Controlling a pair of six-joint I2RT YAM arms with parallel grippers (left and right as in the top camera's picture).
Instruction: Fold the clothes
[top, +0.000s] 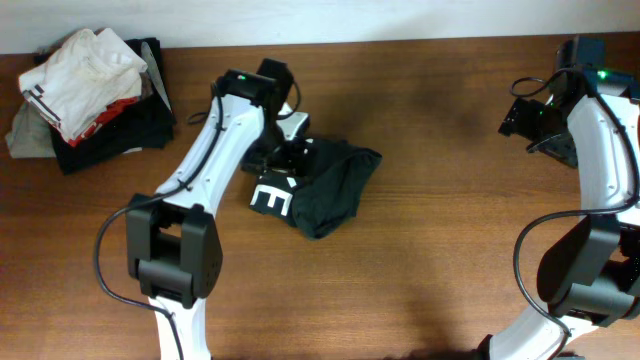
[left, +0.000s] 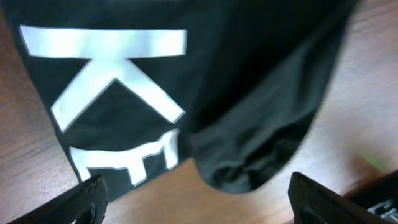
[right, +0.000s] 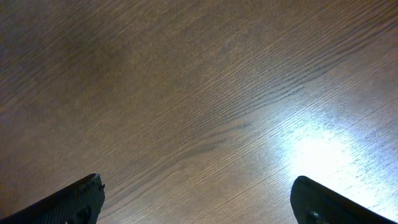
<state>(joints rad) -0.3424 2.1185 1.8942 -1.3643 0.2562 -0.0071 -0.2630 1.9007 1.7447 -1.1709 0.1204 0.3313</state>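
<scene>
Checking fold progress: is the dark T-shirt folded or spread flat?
Bunched: the T-shirt lies as a rumpled heap, lettering partly hidden.

T-shirt partly under left arm

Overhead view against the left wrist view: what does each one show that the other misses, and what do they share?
Only the overhead shows the whole crumpled T-shirt, the pile of other clothes at the far left corner, and the right tool away over bare wood. Only the left wrist view shows the white lettering large enough to read a K, and the left tool open, its fingertips wide apart. Both show the dark T-shirt, some lettering and the wooden table.
</scene>
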